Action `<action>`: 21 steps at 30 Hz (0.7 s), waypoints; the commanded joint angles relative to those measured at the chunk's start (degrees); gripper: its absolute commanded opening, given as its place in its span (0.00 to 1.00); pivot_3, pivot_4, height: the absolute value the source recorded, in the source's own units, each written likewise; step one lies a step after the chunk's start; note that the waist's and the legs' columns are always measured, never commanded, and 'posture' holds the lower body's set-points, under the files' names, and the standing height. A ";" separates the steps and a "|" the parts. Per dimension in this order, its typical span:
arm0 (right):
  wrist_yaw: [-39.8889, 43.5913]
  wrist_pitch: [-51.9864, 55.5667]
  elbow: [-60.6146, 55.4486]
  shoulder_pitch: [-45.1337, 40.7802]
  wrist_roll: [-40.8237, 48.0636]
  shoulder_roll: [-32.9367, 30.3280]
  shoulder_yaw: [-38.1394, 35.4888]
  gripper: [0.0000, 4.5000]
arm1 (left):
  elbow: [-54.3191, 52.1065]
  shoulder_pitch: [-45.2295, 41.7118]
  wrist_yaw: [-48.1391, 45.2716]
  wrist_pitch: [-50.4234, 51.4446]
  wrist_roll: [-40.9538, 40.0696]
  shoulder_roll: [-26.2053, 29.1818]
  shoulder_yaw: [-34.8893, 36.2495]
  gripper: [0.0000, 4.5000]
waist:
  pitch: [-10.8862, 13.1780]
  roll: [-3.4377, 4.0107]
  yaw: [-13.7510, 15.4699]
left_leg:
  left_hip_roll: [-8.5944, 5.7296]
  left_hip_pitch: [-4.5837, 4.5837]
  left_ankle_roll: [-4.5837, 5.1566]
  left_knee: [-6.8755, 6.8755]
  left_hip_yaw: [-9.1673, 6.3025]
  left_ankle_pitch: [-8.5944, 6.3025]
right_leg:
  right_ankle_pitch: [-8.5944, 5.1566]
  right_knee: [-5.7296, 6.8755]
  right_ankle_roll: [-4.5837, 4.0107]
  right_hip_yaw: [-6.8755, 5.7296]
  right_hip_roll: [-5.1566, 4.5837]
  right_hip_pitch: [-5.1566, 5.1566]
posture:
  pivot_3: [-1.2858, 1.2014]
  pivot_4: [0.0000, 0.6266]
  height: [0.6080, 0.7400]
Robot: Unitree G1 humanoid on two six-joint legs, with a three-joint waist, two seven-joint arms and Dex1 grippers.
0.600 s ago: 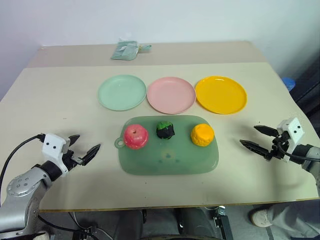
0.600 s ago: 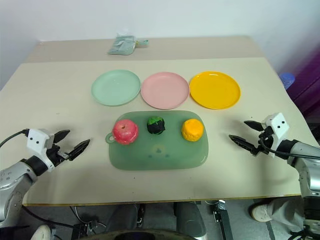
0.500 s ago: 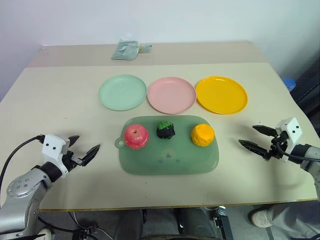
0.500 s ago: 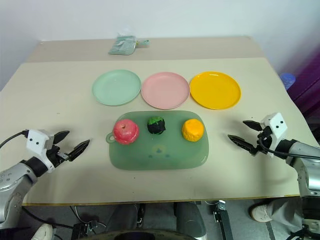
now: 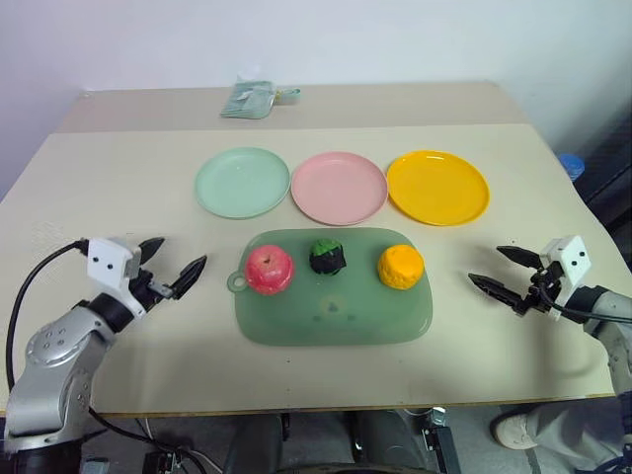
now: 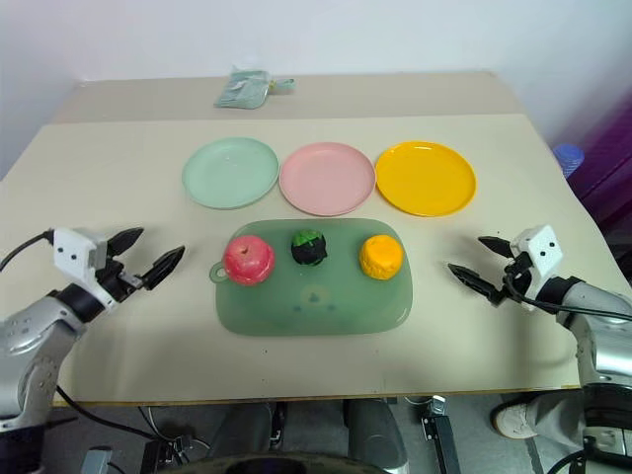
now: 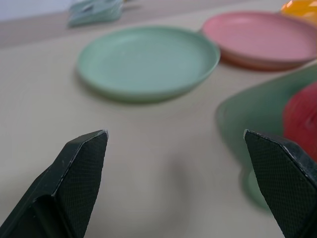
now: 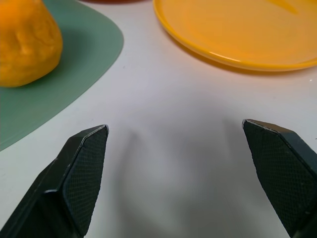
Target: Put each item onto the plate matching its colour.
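A red-pink apple [image 5: 268, 269], a dark green-and-black lump [image 5: 327, 257] and an orange [image 5: 400, 267] sit in a row on a translucent green tray [image 5: 336, 321]. Behind the tray lie three plates: mint green [image 5: 241, 182], pink [image 5: 339, 187] and yellow-orange [image 5: 437, 186], all bare. My left gripper [image 5: 184, 250] hovers open left of the tray, pointing toward the apple. My right gripper [image 5: 484, 264] stands open right of the tray, facing the orange. In the left wrist view the apple [image 7: 302, 121] lies beyond the right fingertip; in the right wrist view the orange [image 8: 27, 42] is off to the side.
A crumpled pale green bag [image 5: 252, 99] lies at the far edge of the beige table [image 5: 109, 188]. Bare tabletop stretches on both sides of the tray and between tray and plates. A blue object [image 5: 570, 163] sits off the table's right edge.
My left gripper has moved a little farther up the table and slightly toward the tray, still open. The right gripper and the fruit have stayed put.
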 commanded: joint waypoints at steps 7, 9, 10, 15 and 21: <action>-6.28 4.44 -13.69 3.05 3.45 1.20 -3.83 0.98 | 0.27 -8.57 -2.53 2.89 -1.41 0.27 -5.39 1.00 | 0.00 0.01 -0.25 | 0.00 0.01 0.00 0.00 -0.02 0.00 | 0.00 0.02 0.01 0.03 0.01 -0.01 | 0.52 0.24 1.00; -7.61 6.84 -16.87 2.63 4.32 1.14 -3.73 0.98 | 0.00 -8.88 -2.81 3.40 -1.80 0.28 -5.68 1.00 | -0.02 0.03 -0.30 | 0.00 0.02 0.00 -0.01 -0.02 0.00 | 0.00 0.02 0.01 0.03 0.04 -0.02 | 0.52 0.24 1.00; -8.25 7.94 -18.33 2.44 4.60 1.17 -3.49 0.98 | -0.38 -8.75 -3.05 3.61 -2.16 0.29 -5.66 1.00 | -0.02 0.03 -0.29 | 0.01 0.02 0.00 -0.01 -0.02 0.00 | 0.00 0.03 0.00 0.03 0.05 -0.02 | 0.52 0.24 1.00; -9.73 11.80 -22.34 1.58 5.14 1.07 -2.33 0.98 | -3.64 -7.06 -5.17 5.68 -5.19 0.88 -5.77 1.00 | -0.01 0.03 -0.05 | 0.02 0.01 0.00 0.00 -0.03 0.00 | 0.00 0.02 0.01 0.03 0.00 -0.01 | 0.52 0.24 1.00; -6.97 20.33 -32.10 2.37 11.43 -1.05 -1.56 0.98 | -4.75 -8.71 -13.10 7.93 -5.64 5.90 -11.04 1.00 | -0.01 0.04 0.08 | 0.01 0.00 0.00 0.00 -0.04 0.00 | 0.00 0.02 0.00 0.02 0.01 -0.01 | 0.52 0.24 1.00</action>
